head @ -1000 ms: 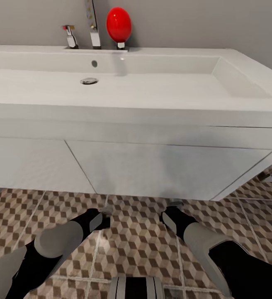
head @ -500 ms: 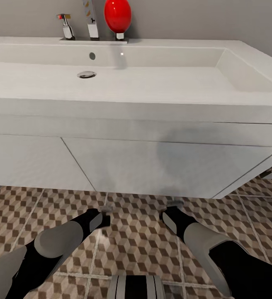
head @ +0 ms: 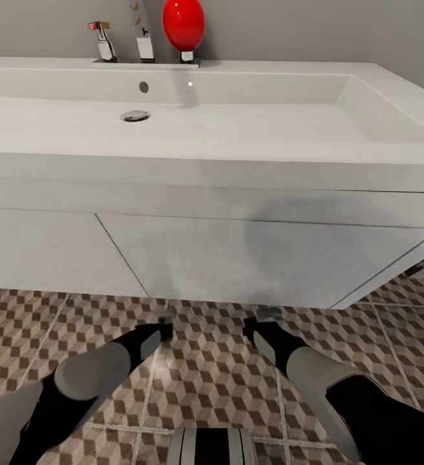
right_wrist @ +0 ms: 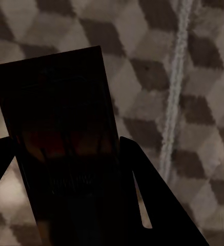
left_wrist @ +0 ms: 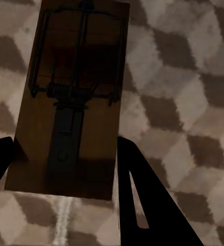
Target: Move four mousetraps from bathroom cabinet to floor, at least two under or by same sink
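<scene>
A tan-brown mousetrap (left_wrist: 76,61) with dark metal wire sits between the fingers of my left gripper (left_wrist: 65,148), just above the cube-patterned bathroom floor (left_wrist: 194,77). My right gripper (right_wrist: 65,148) is shut on a second mousetrap (right_wrist: 60,102), which is dark with shadow, over the same tiles (right_wrist: 142,41). From the head, the left gripper (head: 165,329) and the right gripper (head: 249,330) hang low over the floor (head: 212,374), right at the front lower edge of the vanity (head: 238,258) under the wide white sink (head: 270,129).
Chrome taps (head: 144,39) and a red oval object (head: 183,22) stand at the back rim of the basin against the grey wall. The vanity's doors hang close in front of both arms. Open tiles stretch to the right of the vanity (head: 406,310).
The head view has shifted a little nearer to the sink. Both grippers have crept slightly inward toward each other, still holding their traps low over the floor.
</scene>
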Motion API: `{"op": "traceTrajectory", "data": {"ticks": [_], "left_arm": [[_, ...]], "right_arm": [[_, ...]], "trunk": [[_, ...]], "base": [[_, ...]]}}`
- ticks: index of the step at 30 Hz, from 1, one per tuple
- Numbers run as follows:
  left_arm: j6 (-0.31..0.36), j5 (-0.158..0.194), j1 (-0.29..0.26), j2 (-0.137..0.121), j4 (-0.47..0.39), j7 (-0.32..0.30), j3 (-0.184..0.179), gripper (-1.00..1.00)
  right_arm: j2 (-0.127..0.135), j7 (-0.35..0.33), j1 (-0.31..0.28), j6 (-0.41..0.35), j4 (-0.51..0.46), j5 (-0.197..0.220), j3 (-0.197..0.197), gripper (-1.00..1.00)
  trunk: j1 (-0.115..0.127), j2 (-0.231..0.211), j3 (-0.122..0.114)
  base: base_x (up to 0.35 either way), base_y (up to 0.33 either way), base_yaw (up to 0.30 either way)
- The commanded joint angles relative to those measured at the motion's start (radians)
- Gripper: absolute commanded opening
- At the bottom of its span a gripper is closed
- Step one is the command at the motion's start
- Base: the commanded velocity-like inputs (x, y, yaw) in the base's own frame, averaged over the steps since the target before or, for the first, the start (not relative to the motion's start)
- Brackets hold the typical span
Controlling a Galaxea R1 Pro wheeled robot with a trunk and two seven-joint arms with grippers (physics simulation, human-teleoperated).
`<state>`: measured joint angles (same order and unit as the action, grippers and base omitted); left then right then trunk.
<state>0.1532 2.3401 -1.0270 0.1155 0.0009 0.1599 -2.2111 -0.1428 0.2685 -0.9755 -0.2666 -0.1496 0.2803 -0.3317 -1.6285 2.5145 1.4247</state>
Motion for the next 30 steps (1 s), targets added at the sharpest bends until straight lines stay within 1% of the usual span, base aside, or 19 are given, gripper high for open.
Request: {"op": "traceTrajectory", "data": {"ticks": [1, 4, 9, 15, 17, 18, 19, 20, 22, 23, 26, 30], "left_arm": [[0.002, 0.005, -0.008, 0.002, 0.001, 0.002, -0.009, -1.00], [-0.003, 0.005, -0.022, 0.004, 0.002, 0.001, -0.009, -1.00], [-0.006, 0.004, -0.026, 0.004, -0.002, 0.001, -0.012, -1.00], [-0.009, 0.004, -0.026, 0.002, -0.004, 0.000, -0.045, -1.00], [-0.009, 0.002, -0.026, 0.002, -0.005, 0.000, -0.049, -1.00], [-0.009, -0.007, -0.026, 0.002, -0.005, -0.001, -0.051, -1.00], [-0.009, -0.026, -0.025, 0.002, -0.008, -0.001, -0.051, -1.00], [-0.009, -0.055, -0.025, 0.003, -0.012, -0.001, -0.052, -1.00], [-0.009, -0.125, -0.025, 0.004, -0.024, -0.002, -0.052, -1.00], [-0.009, -0.151, -0.025, 0.005, -0.031, -0.002, -0.052, -1.00], [-0.009, -0.182, -0.025, 0.005, -0.039, -0.002, -0.052, -1.00], [-0.010, -0.194, -0.025, 0.004, -0.042, -0.001, -0.051, -1.00]], "right_arm": [[0.000, 0.005, 0.000, -0.004, -0.002, 0.008, -0.009, -1.00], [0.001, 0.002, 0.000, -0.002, -0.002, 0.003, -0.008, -1.00], [0.004, -0.001, 0.004, 0.049, -0.001, 0.003, -0.007, -1.00], [0.006, -0.014, 0.007, 0.069, -0.002, 0.002, -0.007, -1.00], [0.006, -0.024, 0.007, 0.070, -0.002, 0.002, -0.007, -1.00], [0.006, -0.028, 0.007, 0.070, -0.002, 0.002, -0.007, -1.00], [0.006, -0.032, 0.007, 0.071, -0.002, 0.002, -0.007, -1.00], [0.006, -0.034, 0.007, 0.071, -0.002, 0.001, -0.007, -1.00], [0.006, -0.037, 0.008, 0.072, -0.003, 0.001, -0.007, -1.00], [0.006, -0.037, 0.008, 0.073, -0.003, 0.001, -0.007, -1.00], [0.006, -0.038, 0.008, 0.081, -0.003, 0.001, -0.007, -1.00], [0.006, -0.038, 0.008, 0.097, -0.002, 0.000, -0.007, -1.00]], "trunk": [[0.000, 0.000, 0.001], [0.000, 0.000, 0.001], [0.000, 0.000, 0.001], [0.000, 0.000, 0.001], [0.000, 0.000, 0.001], [0.000, 0.000, 0.001], [0.000, 0.000, 0.001], [0.000, 0.000, 0.001], [0.000, 0.000, 0.001], [0.000, 0.000, 0.001], [0.000, 0.000, 0.001], [0.000, 0.000, 0.001]], "base": [[0.000, 0.000, 0.000], [0.000, 0.000, 0.000], [0.000, 0.000, 0.000], [0.003, 0.000, 0.000], [0.058, -0.012, 0.000], [0.125, -0.079, 0.000], [0.174, -0.129, 0.000], [0.209, -0.159, 0.000], [0.242, -0.179, 0.000], [0.207, -0.148, 0.000], [0.102, -0.073, 0.000], [0.029, -0.021, 0.000]]}}
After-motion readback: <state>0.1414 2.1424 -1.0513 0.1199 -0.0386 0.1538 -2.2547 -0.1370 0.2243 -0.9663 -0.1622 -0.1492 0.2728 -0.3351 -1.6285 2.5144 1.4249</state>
